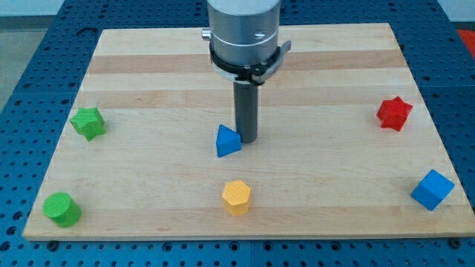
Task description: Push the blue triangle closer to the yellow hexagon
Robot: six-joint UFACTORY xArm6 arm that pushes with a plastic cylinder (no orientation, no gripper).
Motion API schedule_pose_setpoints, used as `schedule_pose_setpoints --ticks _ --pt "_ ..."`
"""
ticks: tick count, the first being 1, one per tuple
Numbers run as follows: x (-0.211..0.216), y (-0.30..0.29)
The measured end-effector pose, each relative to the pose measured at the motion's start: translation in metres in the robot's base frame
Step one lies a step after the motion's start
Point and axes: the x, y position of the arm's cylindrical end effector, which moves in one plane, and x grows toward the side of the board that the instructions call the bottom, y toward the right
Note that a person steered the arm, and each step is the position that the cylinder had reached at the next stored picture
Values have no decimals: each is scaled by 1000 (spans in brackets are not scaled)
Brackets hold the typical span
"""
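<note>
The blue triangle [227, 141] lies near the middle of the wooden board. The yellow hexagon [237, 197] sits below it, toward the view's bottom, a short gap away. My tip [246, 140] rests on the board right beside the triangle's right side, touching or nearly touching it. The rod hangs from the grey arm head at the view's top centre.
A green star [88, 122] is at the left, a green cylinder [61, 209] at the bottom left. A red star [393, 113] is at the right, a blue cube [432, 189] at the bottom right. The board [148, 74] lies on a blue perforated table.
</note>
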Motion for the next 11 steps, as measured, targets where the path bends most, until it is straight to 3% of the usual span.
schedule_pose_setpoints --ticks 2,3,4,7,11 --pt "25 16" --pt "16 19" --pt "-20 12" --pt "-19 -20" --pt "79 -20"
